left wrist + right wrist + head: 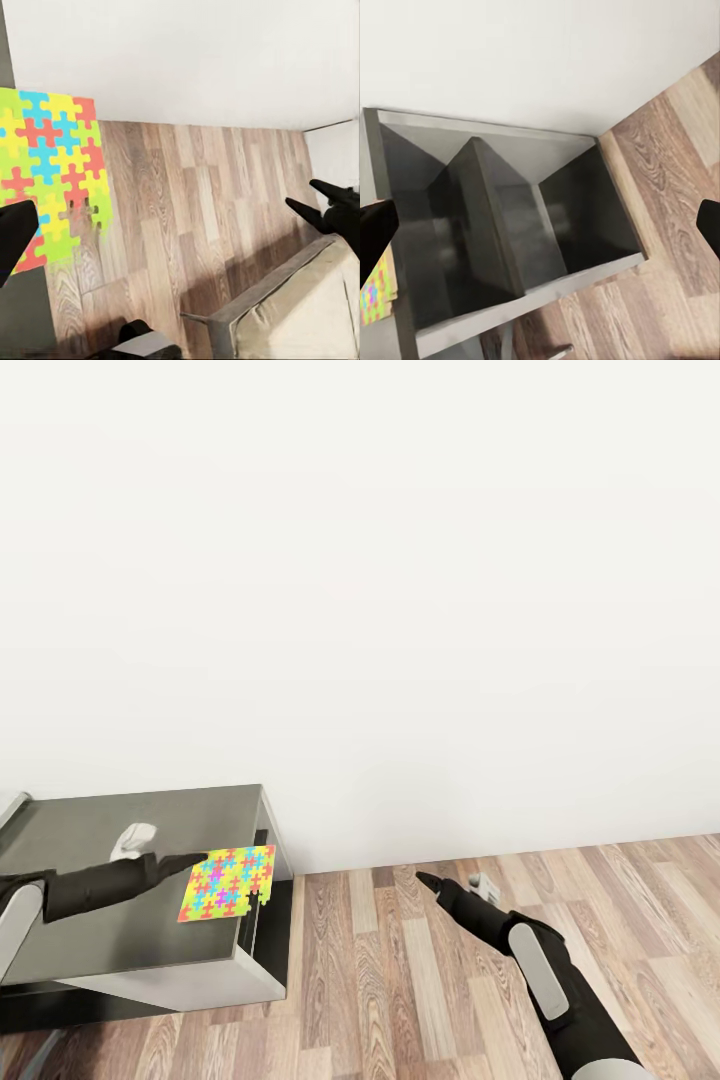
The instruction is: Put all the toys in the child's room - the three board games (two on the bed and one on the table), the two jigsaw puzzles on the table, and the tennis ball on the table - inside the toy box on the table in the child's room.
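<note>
Your left gripper (197,863) is open and empty by the neon multicoloured jigsaw puzzle square (228,882) on the dark grey table (120,950); your right gripper (424,880) (over plank floor (400,980)) is spread open.

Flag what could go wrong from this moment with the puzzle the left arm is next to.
The jigsaw puzzle is not held by the left gripper and juts past the table corner, so it may slip and drop to the floor. The right gripper hangs nearby over the floor; a swing might clip it.
</note>
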{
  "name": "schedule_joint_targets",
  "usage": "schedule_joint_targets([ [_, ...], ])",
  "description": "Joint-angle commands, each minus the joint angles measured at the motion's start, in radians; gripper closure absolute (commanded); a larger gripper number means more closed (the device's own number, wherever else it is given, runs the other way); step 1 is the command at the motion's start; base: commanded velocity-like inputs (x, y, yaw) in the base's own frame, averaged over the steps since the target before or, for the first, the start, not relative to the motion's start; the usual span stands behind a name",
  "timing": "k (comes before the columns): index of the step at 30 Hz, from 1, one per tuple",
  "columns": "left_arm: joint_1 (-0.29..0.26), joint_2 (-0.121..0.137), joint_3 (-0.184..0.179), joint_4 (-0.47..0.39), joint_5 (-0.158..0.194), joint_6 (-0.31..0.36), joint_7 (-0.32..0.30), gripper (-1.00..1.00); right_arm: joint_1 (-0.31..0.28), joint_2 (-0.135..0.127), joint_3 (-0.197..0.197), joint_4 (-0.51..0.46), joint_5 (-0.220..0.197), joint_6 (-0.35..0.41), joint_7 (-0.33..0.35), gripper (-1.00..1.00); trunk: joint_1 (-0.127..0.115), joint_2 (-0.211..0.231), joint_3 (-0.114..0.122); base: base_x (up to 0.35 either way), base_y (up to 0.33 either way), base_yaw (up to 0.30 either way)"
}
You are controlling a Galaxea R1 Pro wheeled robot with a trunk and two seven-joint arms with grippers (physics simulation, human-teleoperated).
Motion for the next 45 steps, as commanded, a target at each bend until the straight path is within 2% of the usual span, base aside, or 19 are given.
schedule_joint_targets([
  [1,0.012,0.000,0.002,0.001,-0.004,0.004,-0.019,-1.00,-0.001,0.001,-0.002,-0.001,-0.001,0.005,0.001,-1.00,0.001,-0.002,-0.002,0.000,0.000,0.000],
  [5,0.087,-0.002,0.006,-0.011,-0.004,0.004,-0.064,-1.00,-0.001,0.004,-0.002,-0.001,0.001,-0.017,-0.003,-1.00,0.001,-0.002,0.002,0.000,0.000,0.000],
  [12,0.143,0.005,0.011,-0.011,-0.006,0.004,-0.085,-1.00,0.000,0.022,0.008,-0.003,0.001,-0.056,-0.002,-1.00,0.001,-0.002,0.012,0.000,0.000,0.000],
  [15,0.157,0.005,0.035,-0.010,-0.006,0.004,-0.089,-1.00,0.001,0.029,0.022,-0.005,0.001,-0.061,0.003,-1.00,0.001,-0.002,0.017,0.000,0.000,0.000],
  [18,0.158,0.002,0.062,-0.009,-0.005,0.003,-0.089,-1.00,0.002,0.030,0.025,-0.004,0.000,-0.062,0.004,-1.00,0.001,-0.002,0.022,0.000,0.000,0.000],
  [23,0.153,-0.001,0.077,-0.024,-0.005,0.003,-0.089,-1.00,0.002,0.027,0.024,-0.001,0.001,-0.063,0.005,-1.00,0.001,-0.002,0.030,0.000,0.000,0.000],
  [45,0.152,-0.004,0.084,-0.031,-0.003,0.003,-0.091,-1.00,0.017,0.004,-0.012,-0.003,-0.011,-0.058,0.016,-1.00,0.001,-0.002,0.066,0.000,0.000,0.000],
])
